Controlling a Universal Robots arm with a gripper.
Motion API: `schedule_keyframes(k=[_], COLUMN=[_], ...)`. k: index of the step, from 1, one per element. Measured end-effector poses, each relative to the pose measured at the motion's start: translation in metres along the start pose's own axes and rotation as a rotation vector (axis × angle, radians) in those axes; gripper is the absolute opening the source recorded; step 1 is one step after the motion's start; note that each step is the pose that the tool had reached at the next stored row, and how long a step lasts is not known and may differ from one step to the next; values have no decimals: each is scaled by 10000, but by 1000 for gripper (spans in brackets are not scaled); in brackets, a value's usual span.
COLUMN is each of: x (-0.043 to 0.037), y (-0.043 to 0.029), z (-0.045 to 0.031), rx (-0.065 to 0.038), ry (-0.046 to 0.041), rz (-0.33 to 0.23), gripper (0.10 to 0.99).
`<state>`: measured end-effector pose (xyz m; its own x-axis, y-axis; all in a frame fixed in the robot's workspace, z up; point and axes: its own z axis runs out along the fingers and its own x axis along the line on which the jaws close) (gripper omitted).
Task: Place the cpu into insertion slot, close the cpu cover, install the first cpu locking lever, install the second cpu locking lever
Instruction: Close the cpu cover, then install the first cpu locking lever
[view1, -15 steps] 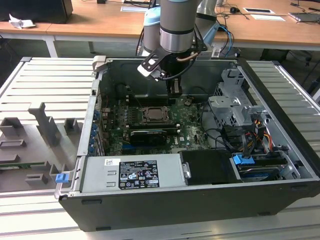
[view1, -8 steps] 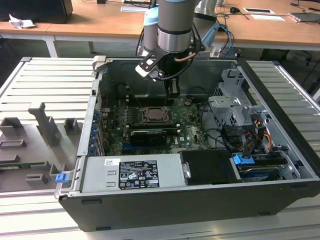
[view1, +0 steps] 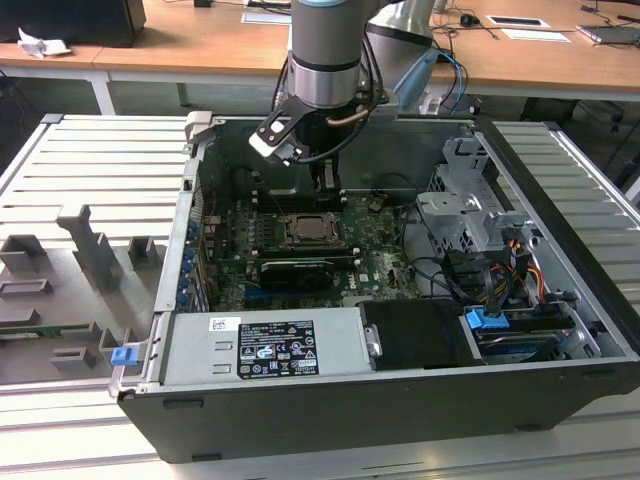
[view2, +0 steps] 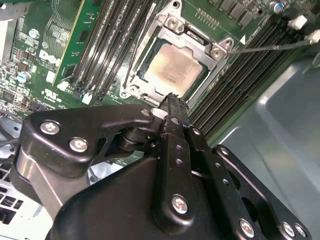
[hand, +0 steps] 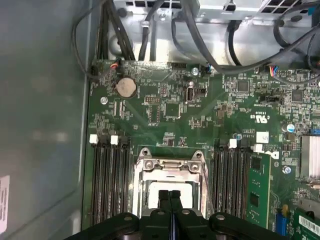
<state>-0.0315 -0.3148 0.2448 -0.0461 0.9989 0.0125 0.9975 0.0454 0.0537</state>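
Just above cpu (view2: 175, 70), hovers with pincer (view2: 172, 102) squeezed together, holding nothing; cpu cover (view2: 200, 42) down flat around chip.

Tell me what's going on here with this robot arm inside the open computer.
A single robot arm is working over the motherboard of an open computer case. The cpu already sits in its socket, and the cpu cover appears lowered around it. The gripper, shut and holding nothing, is poised at the socket's edge. A thin wire locking lever sticks out to the side, apparently not latched.
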Motion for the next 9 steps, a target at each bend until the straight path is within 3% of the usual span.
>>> schedule_keyframes(k=[3,7,9], x=[6,11,11], y=[-125,-140,-138], z=[-6,-7,-30], rx=[0,2,5], ry=[4,-1,-59], rz=[-63,-62,-68], gripper=[106,106,106])
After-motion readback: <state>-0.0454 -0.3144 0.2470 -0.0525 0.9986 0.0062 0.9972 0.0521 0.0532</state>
